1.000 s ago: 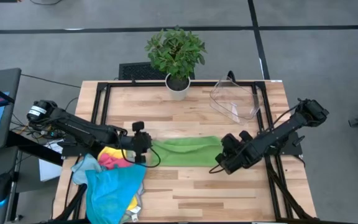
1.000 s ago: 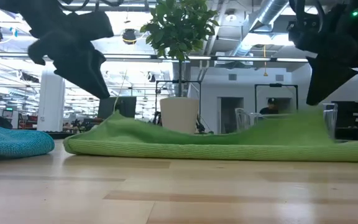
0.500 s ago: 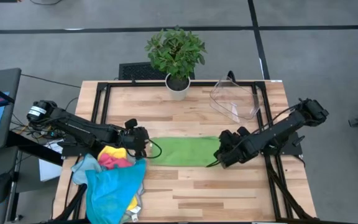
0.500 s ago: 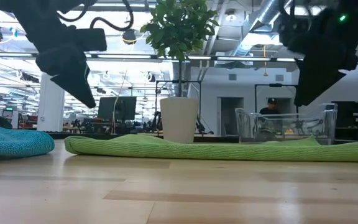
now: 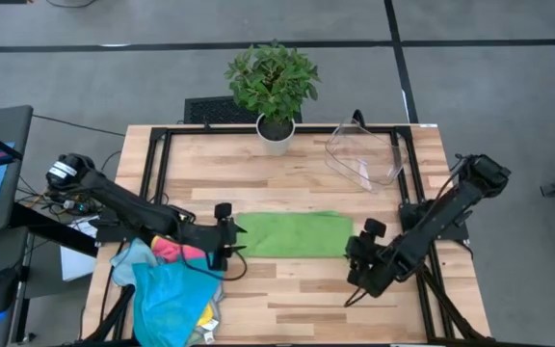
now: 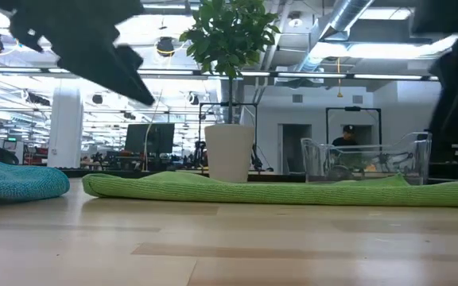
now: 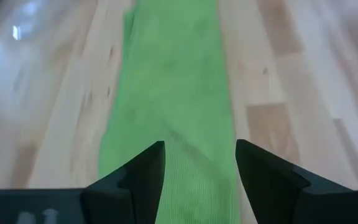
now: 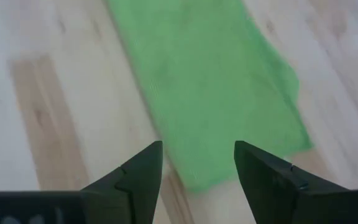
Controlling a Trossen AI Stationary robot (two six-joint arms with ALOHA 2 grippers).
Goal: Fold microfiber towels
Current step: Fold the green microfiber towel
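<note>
A bright green microfiber towel (image 5: pixel 292 234), folded into a long strip, lies flat on the wooden table (image 5: pixel 297 299); in the low view it is a low green band (image 6: pixel 277 191). My left gripper (image 5: pixel 224 237) hovers open at the strip's left end, raised above it (image 6: pixel 102 48), with the towel ahead of its fingers (image 7: pixel 199 149). My right gripper (image 5: pixel 364 262) hovers open off the strip's near right corner (image 8: pixel 197 149). A heap of teal, pink and yellow towels (image 5: pixel 173 281) rests at the near left.
A potted plant (image 5: pixel 274 87) stands at the far edge, with a clear plastic bin (image 5: pixel 366 154) to its right. The towel heap lies toward the table's near left corner. Bare wood lies between the green strip and the near edge.
Both grippers have let go of the green towel's ends. The ends stood raised and have dropped, so the strip now lies flat. The grippers then drew back toward the near edge, the right one farther and turning as it went.
</note>
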